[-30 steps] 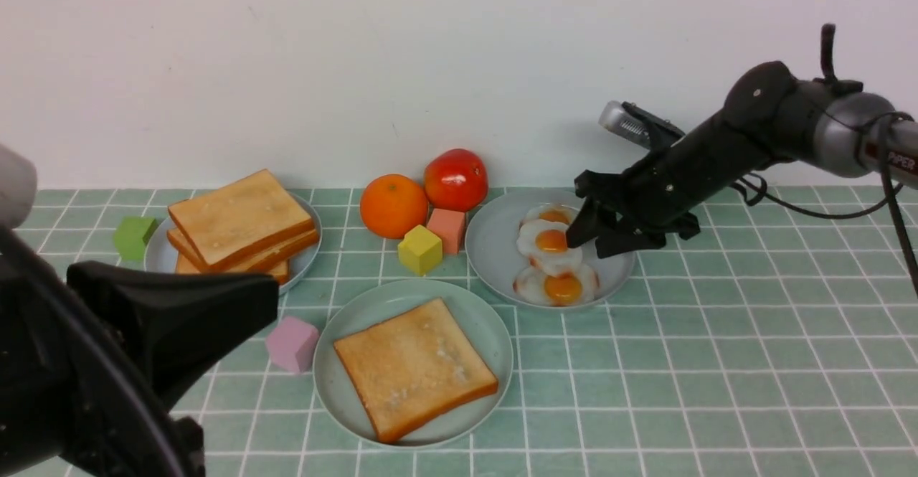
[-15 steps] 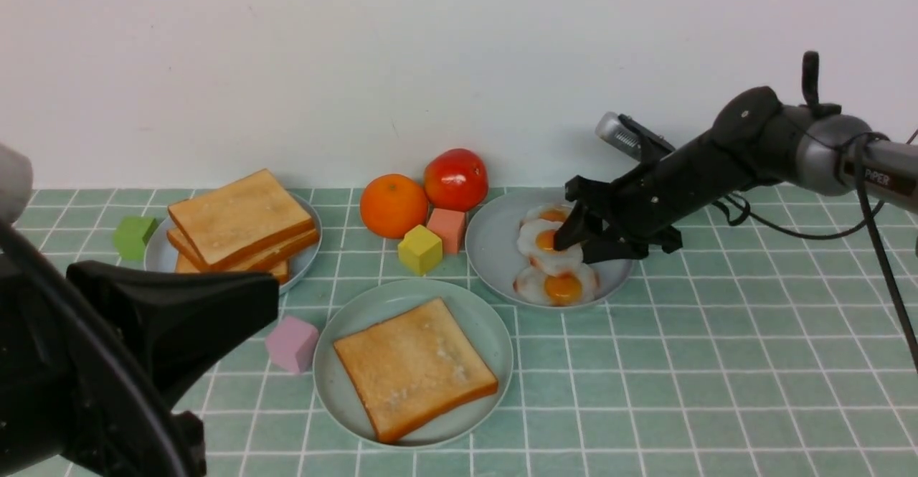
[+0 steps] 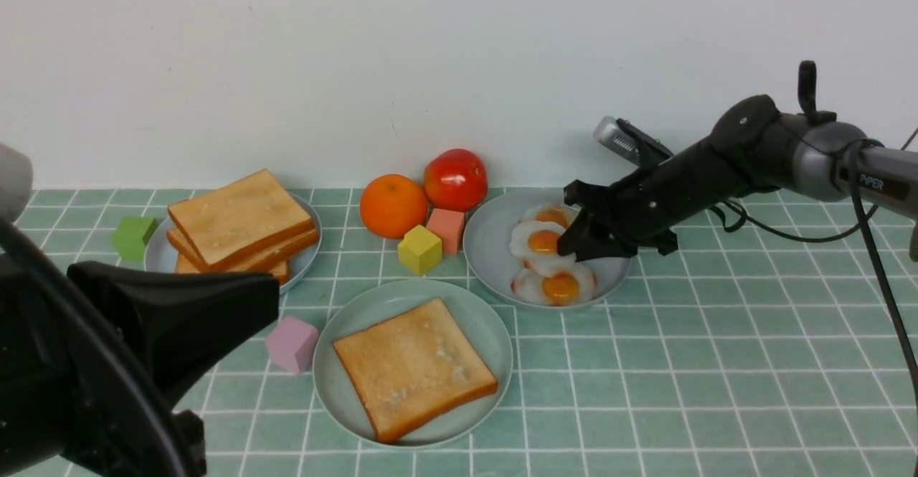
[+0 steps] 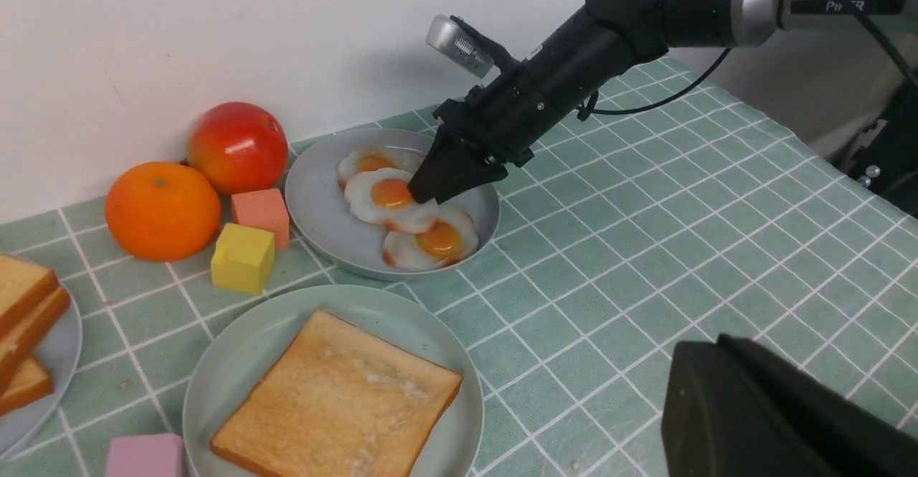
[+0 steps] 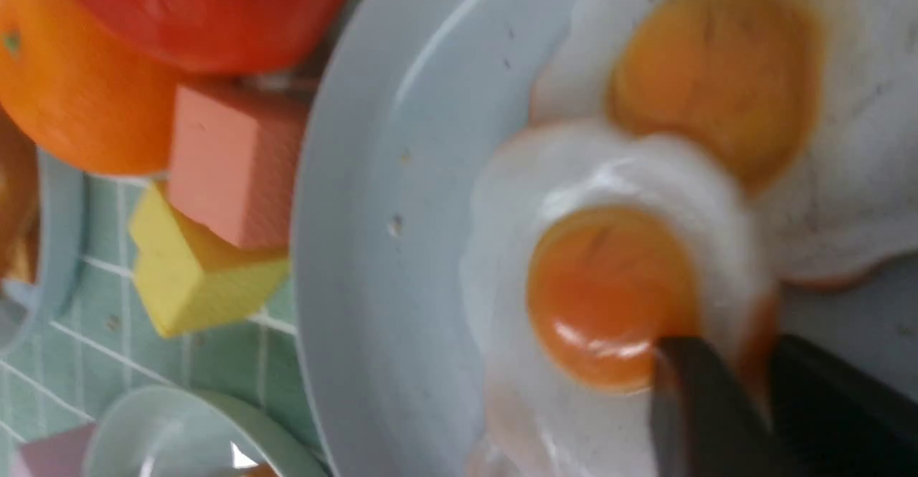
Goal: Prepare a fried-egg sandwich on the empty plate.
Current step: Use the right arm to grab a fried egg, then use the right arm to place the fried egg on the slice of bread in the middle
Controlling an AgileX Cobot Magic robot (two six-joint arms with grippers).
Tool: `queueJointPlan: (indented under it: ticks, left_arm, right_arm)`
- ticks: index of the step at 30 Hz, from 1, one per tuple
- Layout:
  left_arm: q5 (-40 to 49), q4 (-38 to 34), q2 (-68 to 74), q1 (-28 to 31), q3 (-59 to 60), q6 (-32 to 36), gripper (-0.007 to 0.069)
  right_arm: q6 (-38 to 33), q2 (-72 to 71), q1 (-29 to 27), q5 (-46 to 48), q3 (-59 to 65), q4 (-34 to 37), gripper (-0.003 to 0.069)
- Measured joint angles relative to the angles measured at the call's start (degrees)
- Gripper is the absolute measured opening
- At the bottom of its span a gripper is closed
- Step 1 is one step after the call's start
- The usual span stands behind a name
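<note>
The right hand (image 3: pixel 569 247) reaches low over a grey-blue plate (image 3: pixel 491 247) at the back of the green-tiled bench (image 3: pixel 717 362), its two dark fingers (image 5: pixel 688 405) drawn together on the rim of the middle fried egg (image 3: pixel 538 242), one of three overlapping eggs on that plate. The wrist view shows the white edge of the egg pinched between the fingers, just beside the orange yolk. Nearer the robot, the mint-green plate (image 3: pixel 337 348) sits just in front of the egg plate and carries a single toast slice (image 3: pixel 412 369), lying flat with nothing on it. The left hand (image 3: pixel 258 301) hangs in the foreground at the left, its fingers together and holding nothing. A stack of toast (image 3: pixel 240 219) rests on a second grey-blue plate at the far left, and an orange (image 3: pixel 393 206) and a yellow cube (image 3: pixel 419 249) stand between the two back plates.
</note>
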Motion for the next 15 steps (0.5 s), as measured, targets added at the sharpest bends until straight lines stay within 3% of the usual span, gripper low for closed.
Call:
queueJointPlan:
  ticks: [8,15]
  left_arm:
    - [1.9,0.1,0.0,0.0,0.0,-0.1,-0.0013]
    - [9.8,6.8,0.0,0.0,0.0,-0.5,-0.0013]
  right_arm:
    - [-2.8,-2.6,0.0,0.9,0.1,0.2,0.0069]
    - [-5.3,-14.4,0.9,11.6,0.1,-0.8,0.0069]
